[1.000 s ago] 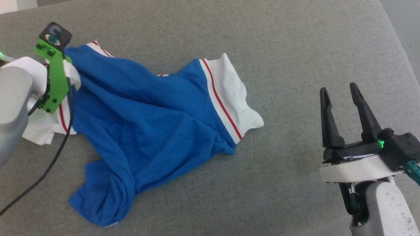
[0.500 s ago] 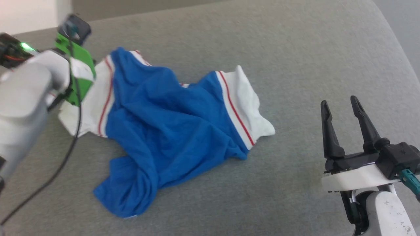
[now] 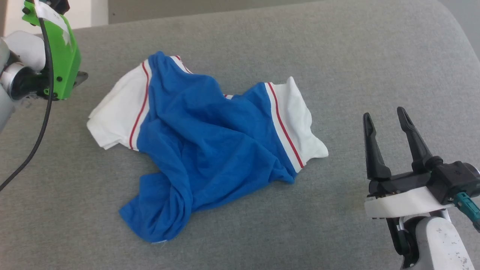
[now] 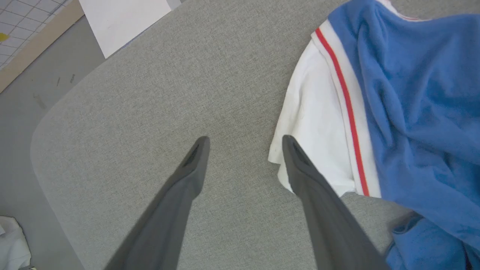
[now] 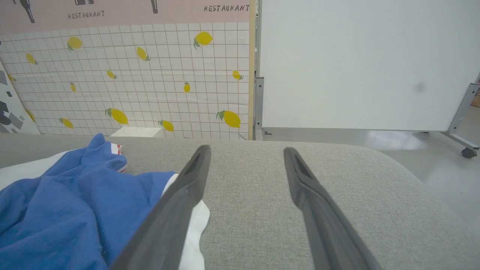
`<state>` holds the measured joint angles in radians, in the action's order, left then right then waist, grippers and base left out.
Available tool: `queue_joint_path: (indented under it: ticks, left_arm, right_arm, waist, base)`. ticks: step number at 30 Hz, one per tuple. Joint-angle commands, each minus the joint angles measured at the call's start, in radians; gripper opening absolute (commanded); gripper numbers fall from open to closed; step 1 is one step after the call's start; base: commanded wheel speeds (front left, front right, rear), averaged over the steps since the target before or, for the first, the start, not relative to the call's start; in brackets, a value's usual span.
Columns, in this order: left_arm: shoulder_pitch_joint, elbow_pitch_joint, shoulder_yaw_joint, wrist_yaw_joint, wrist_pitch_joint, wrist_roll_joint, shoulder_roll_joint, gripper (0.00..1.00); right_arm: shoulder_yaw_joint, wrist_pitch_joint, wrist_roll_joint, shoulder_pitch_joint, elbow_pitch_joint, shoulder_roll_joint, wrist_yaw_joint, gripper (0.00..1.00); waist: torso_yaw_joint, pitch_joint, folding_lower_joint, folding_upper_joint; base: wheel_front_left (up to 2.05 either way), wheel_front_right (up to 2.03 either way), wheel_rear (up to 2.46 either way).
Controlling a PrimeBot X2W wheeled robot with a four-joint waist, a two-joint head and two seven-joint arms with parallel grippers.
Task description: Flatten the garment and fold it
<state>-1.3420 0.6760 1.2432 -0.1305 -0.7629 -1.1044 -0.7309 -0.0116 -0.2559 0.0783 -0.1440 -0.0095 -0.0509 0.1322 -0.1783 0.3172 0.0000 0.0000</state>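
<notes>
left hand (image 4: 244,138) has quit the garment (image 3: 210,142); it and right hand (image 3: 384,112) gape empty. flattening, i judge: spread the bunched near hem (image 3: 153,221).

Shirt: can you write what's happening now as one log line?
shirt: crumpled on grey surface, not folded | left jaws: open, empty, near white sleeve | right jaws: open, empty, away from shirt

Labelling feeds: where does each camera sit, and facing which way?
Head view: on the head, looking down at the garment on the grey surface; right gripper lower right.
Left wrist view: on the left arm, looking down past the left gripper at the white sleeve.
Right wrist view: low, level, past its fingers toward a lemon-tiled wall.
All share the garment.
</notes>
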Motion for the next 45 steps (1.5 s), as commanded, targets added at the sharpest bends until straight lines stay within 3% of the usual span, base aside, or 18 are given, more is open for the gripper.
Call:
queue_joint_path:
  ticks: [1, 18, 19, 20, 28, 33, 40, 45]
  left_arm:
    - [-0.011, -0.002, 0.004, 0.000, -0.015, -0.003, -0.006, 1.00]
    - [0.138, 0.014, 0.029, 0.004, -0.093, 0.049, -0.019, 1.00]
    - [0.143, 0.014, 0.030, 0.003, -0.092, 0.053, -0.020, 0.20]
    - [0.146, 0.013, 0.030, 0.003, -0.090, 0.054, -0.021, 0.00]
    - [0.151, -0.027, 0.023, 0.000, 0.019, 0.063, -0.044, 0.00]
    - [0.162, -0.077, 0.022, 0.000, 0.076, 0.049, -0.063, 0.00]
    - [0.182, -0.120, 0.021, 0.000, 0.125, 0.025, -0.065, 0.00]
    - [0.181, -0.134, 0.024, 0.000, 0.135, 0.028, -0.054, 0.00]
  right_arm:
    - [-0.004, -0.006, 0.001, -0.016, -0.006, 0.001, -0.002, 1.00]
    - [-0.008, -0.006, 0.010, -0.052, -0.008, 0.001, -0.002, 1.00]
    - [-0.009, -0.006, 0.008, -0.054, -0.007, 0.001, -0.002, 1.00]
    - [-0.009, -0.006, 0.006, -0.056, -0.006, 0.001, -0.002, 1.00]
    - [0.012, -0.006, -0.074, -0.106, -0.017, -0.012, -0.002, 1.00]
    - [-0.036, 0.001, -0.082, -0.196, 0.034, -0.134, -0.002, 1.00]
    - [-0.315, 0.263, 0.109, -0.426, 0.149, -0.376, -0.002, 1.00]
    - [-0.650, 0.567, 0.358, -0.636, 0.199, -0.540, -0.002, 1.00]
  waist:
    - [-0.020, 0.027, 0.0000, 0.0000]
    - [-0.067, 0.104, 0.0000, 0.0000]
    - [-0.066, 0.101, 0.0000, 0.0000]
    - [-0.065, 0.098, 0.0000, 0.0000]
    - [-0.019, 0.022, 0.0000, 0.0000]
    - [0.020, -0.027, 0.0000, 0.0000]
    - [0.053, -0.060, 0.0000, 0.0000]
    - [0.079, -0.056, 0.0000, 0.0000]
  base:
    - [0.00, 0.00, 0.00]
    - [0.00, 0.00, 0.00]
    - [0.00, 0.00, 0.00]
    - [0.00, 0.00, 0.00]
    - [0.00, 0.00, 0.00]
    - [0.00, 0.00, 0.00]
    - [0.00, 0.00, 0.00]
    - [0.00, 0.00, 0.00]
